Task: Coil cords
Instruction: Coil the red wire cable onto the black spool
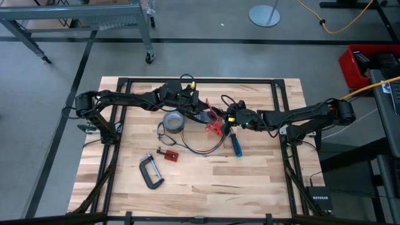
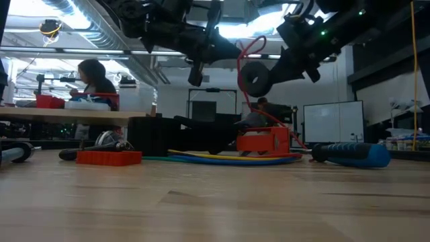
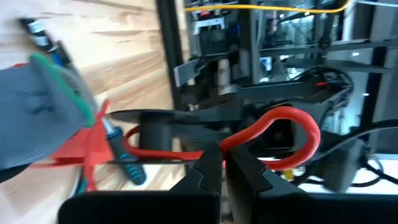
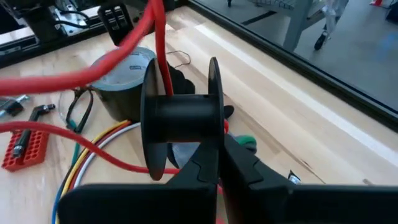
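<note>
**Mid-table: two grippers, one red cord, one spool**

Over the table's middle, both arms meet above the clutter. Left gripper (image 3: 221, 163) is pinched shut on a red cord (image 3: 283, 121), which loops up beyond its fingertips. Right gripper (image 4: 219, 155) is clamped on the flange of a black spool (image 4: 180, 115); the same red cord crosses over it and trails down to the wood.

Around them (counted): one grey tape roll (image 1: 173, 120), one blue-handled screwdriver (image 1: 236, 145), one C-clamp (image 1: 150, 171), one small red block (image 1: 169, 154), one orange part (image 2: 263, 140). A multicoloured cord (image 1: 201, 150) lies curved on the table between tape roll and screwdriver.

From table height the arms hang overhead and the room behind shows around the spool. Where the red cord ends, I cannot make out. Two people sit farther back.
</note>
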Controlling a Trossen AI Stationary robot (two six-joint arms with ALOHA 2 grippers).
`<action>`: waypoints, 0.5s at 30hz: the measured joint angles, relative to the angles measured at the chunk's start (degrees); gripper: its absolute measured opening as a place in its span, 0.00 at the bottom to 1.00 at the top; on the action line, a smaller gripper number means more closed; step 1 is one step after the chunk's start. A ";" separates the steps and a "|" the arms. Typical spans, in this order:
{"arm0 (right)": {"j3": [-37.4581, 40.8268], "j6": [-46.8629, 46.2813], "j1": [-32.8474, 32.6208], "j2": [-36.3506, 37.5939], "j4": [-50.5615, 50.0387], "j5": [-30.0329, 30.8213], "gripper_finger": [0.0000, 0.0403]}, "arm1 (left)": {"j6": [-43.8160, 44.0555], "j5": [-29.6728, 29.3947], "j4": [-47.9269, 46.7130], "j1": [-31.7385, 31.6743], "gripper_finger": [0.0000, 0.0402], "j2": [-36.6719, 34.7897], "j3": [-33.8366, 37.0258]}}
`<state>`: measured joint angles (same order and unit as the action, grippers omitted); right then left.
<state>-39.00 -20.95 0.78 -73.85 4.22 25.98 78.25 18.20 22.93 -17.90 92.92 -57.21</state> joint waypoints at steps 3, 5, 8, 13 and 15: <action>-0.95 0.00 0.00 -1.65 0.48 0.22 0.01 | 0.03 -0.78 0.05 0.38 0.00 0.02 0.00; -2.31 0.00 0.00 -2.84 0.45 0.51 0.01 | 0.03 -0.91 0.19 0.74 0.00 0.02 0.00; -4.82 0.37 -0.02 -4.66 0.25 1.90 0.01 | 0.00 -1.08 0.33 1.36 0.00 0.02 0.00; -8.26 3.23 -0.07 -6.18 -0.25 6.24 0.01 | -0.25 -1.10 0.48 3.38 0.00 0.02 0.00; -9.08 3.52 -0.07 -6.17 -0.71 8.79 0.01 | -0.29 -0.81 0.57 4.28 0.00 0.02 -0.02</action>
<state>-48.08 -17.43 0.71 -80.02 3.50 34.76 77.96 17.39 23.50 -13.62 92.94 -57.23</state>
